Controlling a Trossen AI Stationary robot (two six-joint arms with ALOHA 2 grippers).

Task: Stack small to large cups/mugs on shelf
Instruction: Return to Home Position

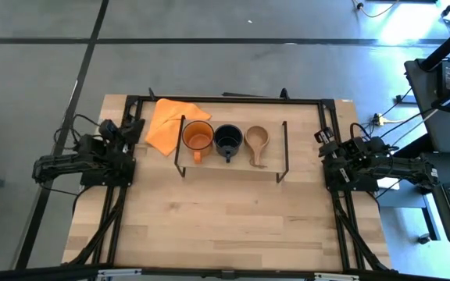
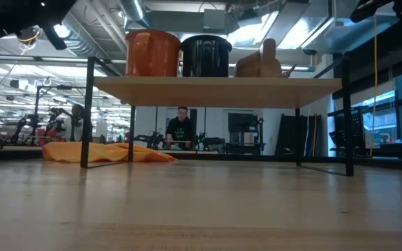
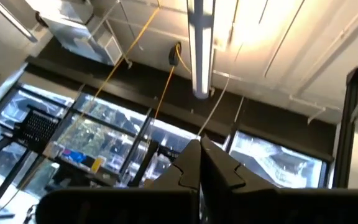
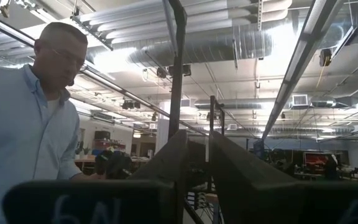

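Three cups stand side by side on the shelf [image 1: 233,165], a light board on thin black legs. They are the orange mug [image 1: 198,138], the dark navy mug [image 1: 227,140] and the tan wooden cup [image 1: 257,144] with its long handle. The low view shows the orange mug [image 2: 152,52], navy mug [image 2: 206,56] and wooden cup [image 2: 260,63] resting on the shelf board [image 2: 215,84]. My left gripper [image 1: 130,128] is moving at the table's left edge, tipped up toward the ceiling, fingers shut [image 3: 201,158]. My right gripper [image 1: 324,139] waits at the right edge, empty, with a narrow gap between its fingers [image 4: 199,149].
A flat orange cloth [image 1: 170,123] lies on the table at the shelf's far left corner, also seen as a heap [image 2: 103,152] behind the shelf leg. A person [image 4: 23,118] stands beside the table in the right wrist view. Bare tabletop [image 1: 225,218] lies nearer than the shelf.
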